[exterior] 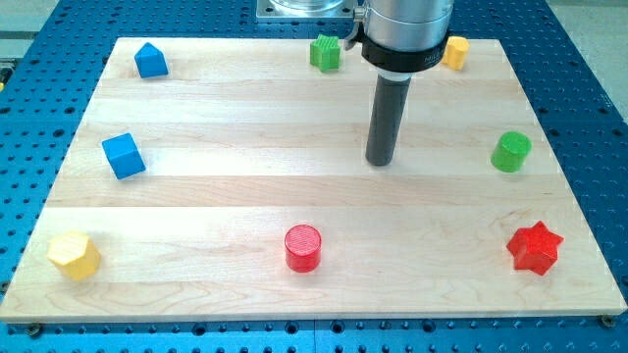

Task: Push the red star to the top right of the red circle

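Near the board's centre, my tip point(381, 162) stands clear of all blocks, touching none, with the red star point(535, 248) at lower right, well apart from the red circle point(303, 247).

Bright, even overhead light, sharp focus throughout, soft short shadows under blocks, no glare.

A: What sits on the worktop point(294, 196)?

B: A pale wooden board. Along the view's top: a blue house-shaped block point(150, 61), a green star point(326, 52), a yellow block point(455, 52)

A: And lower down?

B: A blue cube point(124, 155) at left, a green cylinder point(510, 152) at right. Near the bottom: a yellow hexagon point(75, 255), a red circle point(303, 248), a red star point(534, 247)
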Motion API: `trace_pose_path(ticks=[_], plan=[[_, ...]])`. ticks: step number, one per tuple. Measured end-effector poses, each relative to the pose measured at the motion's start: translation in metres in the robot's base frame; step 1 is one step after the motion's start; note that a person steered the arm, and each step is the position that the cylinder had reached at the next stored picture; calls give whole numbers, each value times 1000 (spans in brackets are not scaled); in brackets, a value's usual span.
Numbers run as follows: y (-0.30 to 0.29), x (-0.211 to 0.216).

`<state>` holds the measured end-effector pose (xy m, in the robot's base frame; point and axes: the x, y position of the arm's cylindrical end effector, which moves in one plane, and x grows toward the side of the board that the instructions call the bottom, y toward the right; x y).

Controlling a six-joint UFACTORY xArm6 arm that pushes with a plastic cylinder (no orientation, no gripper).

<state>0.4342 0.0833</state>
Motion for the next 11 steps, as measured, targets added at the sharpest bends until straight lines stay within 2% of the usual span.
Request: trace_pose_path(ticks=[2,3,4,5,6,7,8,9,10,11], plan=[[0,15],[8,36],[66,56],[161,60],[205,86],[201,125],[164,156],[103,160],[106,160],[160,160]])
